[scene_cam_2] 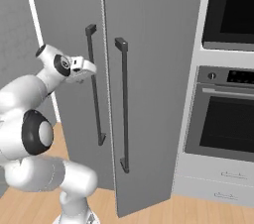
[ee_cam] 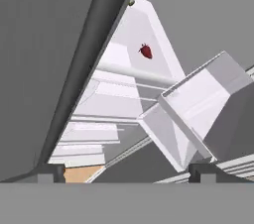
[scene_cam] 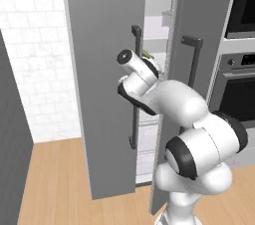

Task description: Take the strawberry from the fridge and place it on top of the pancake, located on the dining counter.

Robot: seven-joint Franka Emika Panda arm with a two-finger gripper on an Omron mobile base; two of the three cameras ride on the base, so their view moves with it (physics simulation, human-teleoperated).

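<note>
1. My claw (ee_cam: pixel 126 172) stood spread wide with nothing between its fingertips, poised at the gap between the fridge (scene_cam: pixel 107 94) doors.
2. Just ahead, the left door's edge and its dark handle (scene_cam: pixel 134 89) crowded my hand; I judged a careless reach could clip them.
3. Beyond, a white door bin (ee_cam: pixel 198 109) jutted into my path and could snag a finger.
4. Farthest in, the strawberry (ee_cam: pixel 145 51) lay on a white shelf (ee_cam: pixel 139 34), tiny enough to roll from a clumsy pinch.
</note>
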